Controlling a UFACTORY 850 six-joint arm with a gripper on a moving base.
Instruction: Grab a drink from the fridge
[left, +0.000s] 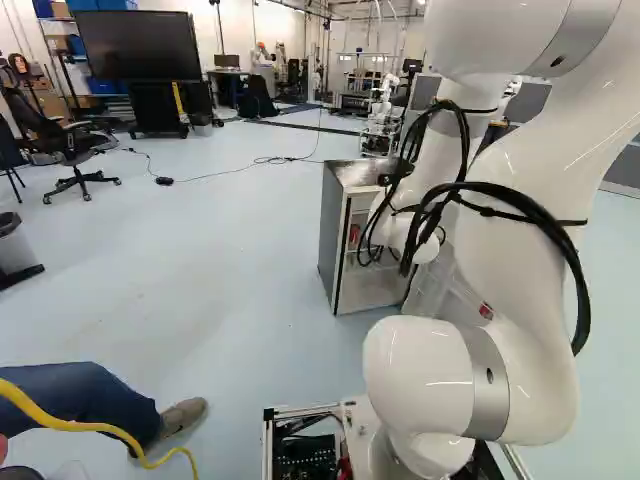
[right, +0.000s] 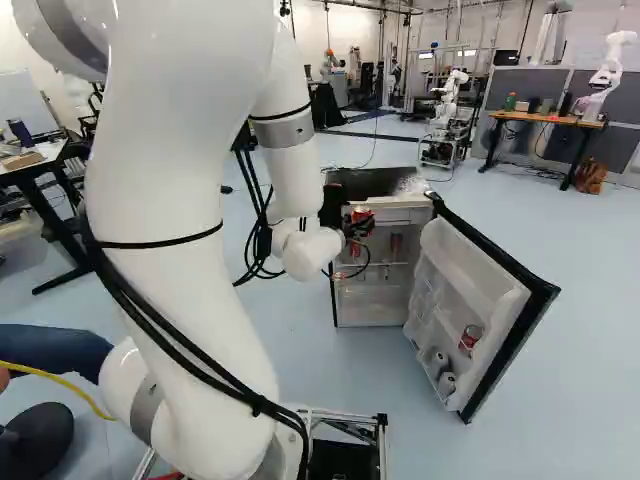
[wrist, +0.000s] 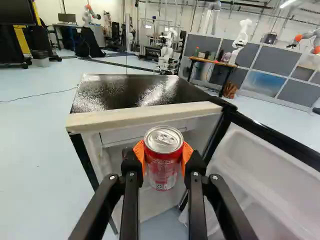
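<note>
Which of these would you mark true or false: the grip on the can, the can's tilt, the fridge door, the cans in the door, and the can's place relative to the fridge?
1. The gripper holds a red can between its two orange pads. True.
2. The held can lies on its side. False: it is upright, lid up.
3. The fridge door is closed. False: it stands wide open.
4. Another red can sits in the door. True.
5. The held can rests on top of the fridge. False: it is held in front of the opening.
</note>
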